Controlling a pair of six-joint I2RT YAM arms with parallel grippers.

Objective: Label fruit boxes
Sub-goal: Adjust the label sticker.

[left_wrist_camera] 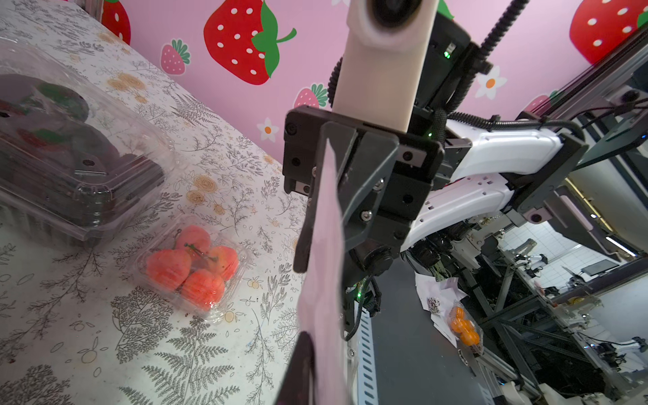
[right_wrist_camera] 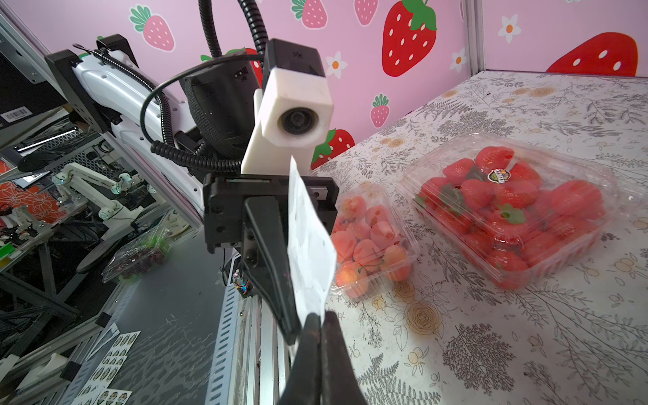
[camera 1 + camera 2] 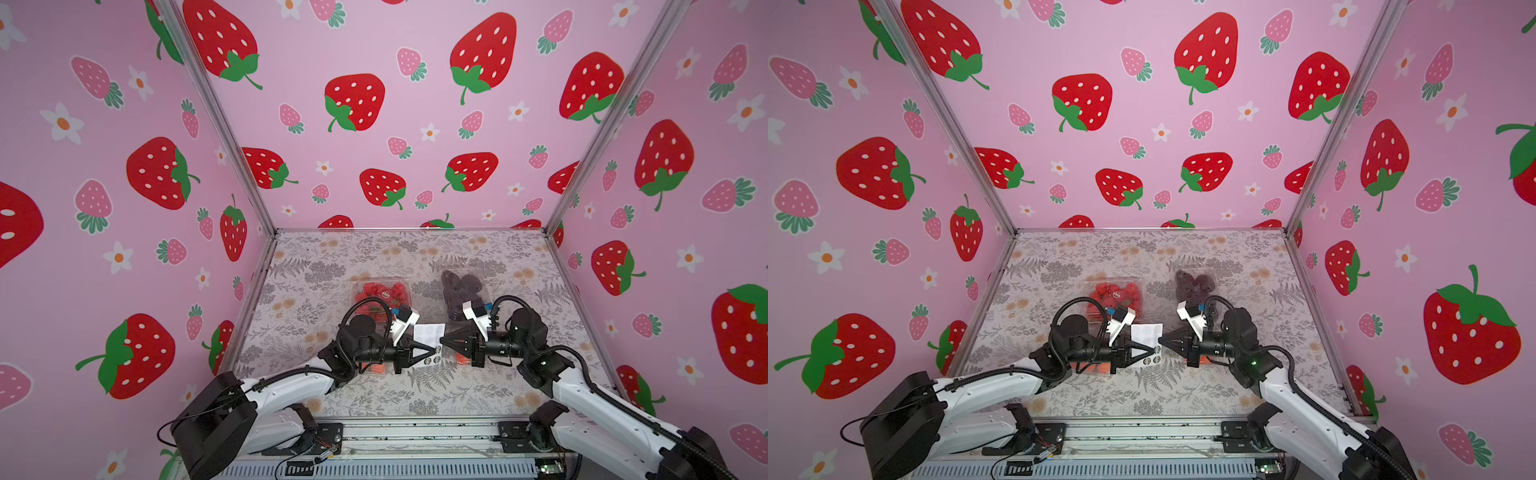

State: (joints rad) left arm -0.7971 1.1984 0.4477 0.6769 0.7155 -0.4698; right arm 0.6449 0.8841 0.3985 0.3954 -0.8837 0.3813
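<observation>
Both grippers meet over the table's middle front, each shut on the same white sticker sheet (image 3: pixel 428 332) (image 3: pixel 1146 332). My left gripper (image 3: pixel 434 350) (image 1: pixel 315 350) pinches the sheet (image 1: pixel 326 245) along one edge. My right gripper (image 3: pixel 441 343) (image 2: pixel 319 326) clamps the sheet (image 2: pixel 308 245) partway along its right edge. The strawberry box (image 3: pixel 380 293) (image 2: pixel 508 207) sits behind the left arm. The dark-fruit box (image 3: pixel 461 291) (image 1: pixel 70 157) lies behind the right arm. The orange-pink fruit box (image 3: pixel 1090 368) (image 2: pixel 371 242) is partly hidden under the left wrist. The small orange-red fruit box (image 1: pixel 193 266) (image 3: pixel 463 358) lies under the right wrist.
An aluminium rail (image 3: pixel 415 432) runs along the table's front edge. Pink strawberry-print walls close in the other three sides. Off the table, loose sticker sheets (image 2: pixel 112 354) and a bag of oranges (image 1: pixel 464 326) lie below.
</observation>
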